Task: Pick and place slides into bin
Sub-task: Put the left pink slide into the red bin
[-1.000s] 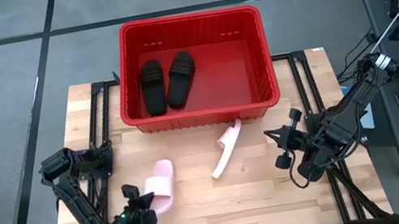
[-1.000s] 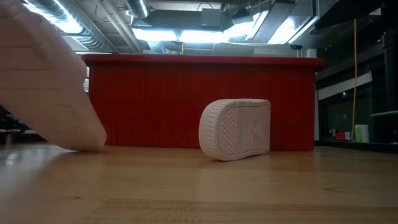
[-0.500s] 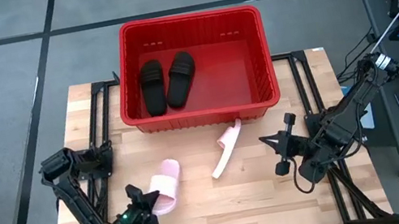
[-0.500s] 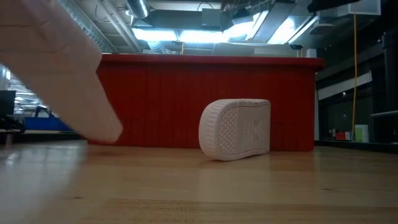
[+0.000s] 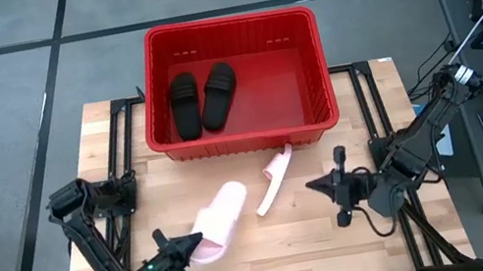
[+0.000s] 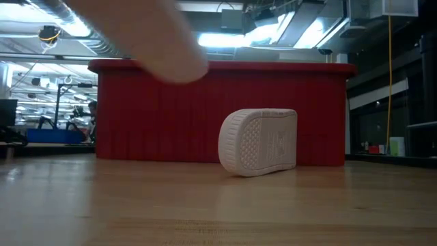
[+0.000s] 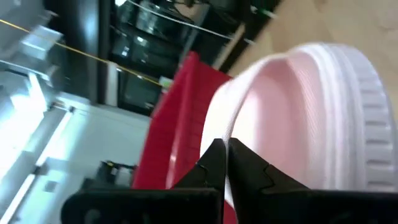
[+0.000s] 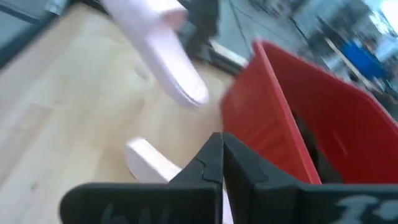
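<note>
The red bin stands at the far edge of the bench, about midway along it; inside, against its left wall, 2 black slides lie side by side, soles down, and the rest of its floor shows bare red. Outside it are 2 pink slides; 1, the held pink slide, is lifted off the bench near the front left, the strap edge at its toe end clamped between the shut fingers of the left gripper, its heel end pointing toward the bin; the other pink slide stands tilted on its edge just in front of the bin's near wall, sole facing the front edge in the low view. The right gripper hovers near this second slide with its fingers pressed together on nothing.
</note>
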Controlling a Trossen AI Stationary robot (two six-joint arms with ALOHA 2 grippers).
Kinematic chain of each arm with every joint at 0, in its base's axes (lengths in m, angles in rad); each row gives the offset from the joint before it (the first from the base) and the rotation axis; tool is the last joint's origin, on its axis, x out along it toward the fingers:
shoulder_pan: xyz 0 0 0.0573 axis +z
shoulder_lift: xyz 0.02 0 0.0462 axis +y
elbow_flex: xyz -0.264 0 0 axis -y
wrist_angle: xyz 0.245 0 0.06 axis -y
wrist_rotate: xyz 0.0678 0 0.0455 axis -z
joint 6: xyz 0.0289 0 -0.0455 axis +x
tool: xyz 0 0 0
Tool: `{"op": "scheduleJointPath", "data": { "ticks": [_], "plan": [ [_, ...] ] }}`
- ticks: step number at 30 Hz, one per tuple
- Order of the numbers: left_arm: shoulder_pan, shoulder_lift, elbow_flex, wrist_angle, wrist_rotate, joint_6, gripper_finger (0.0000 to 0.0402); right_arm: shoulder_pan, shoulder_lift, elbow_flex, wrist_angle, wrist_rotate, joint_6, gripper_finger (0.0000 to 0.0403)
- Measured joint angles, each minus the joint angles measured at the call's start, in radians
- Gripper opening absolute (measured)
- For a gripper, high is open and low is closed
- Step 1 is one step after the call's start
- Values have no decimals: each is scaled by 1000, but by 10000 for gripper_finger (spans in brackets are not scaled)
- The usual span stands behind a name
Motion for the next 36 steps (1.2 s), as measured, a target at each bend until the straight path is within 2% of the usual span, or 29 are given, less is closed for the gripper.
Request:
{"op": "scheduleJointPath", "data": {
  "ticks": [5, 12, 18, 22, 28, 36],
  "plan": [
    [43, -8, 0, 0, -36, 18, 2, -30, 0, 0, 117, -121, -175, 10],
    [90, -8, 0, 1, -134, 90, 2, -96, 0, 0, 205, -201, -324, 10],
    [111, -7, 5, 5, -137, 90, 2, -139, 0, 0, 267, -280, -455, 10],
    [147, -7, 78, 6, -95, 91, 2, -159, 0, 0, 290, -303, -493, 10],
    [201, -8, 202, 46, 7, 315, 2, -173, 0, 0, 286, -350, -503, 10],
    [222, -8, 270, 213, 41, 607, 2, -173, 0, 0, 301, -360, -605, 10]
  ]
}}
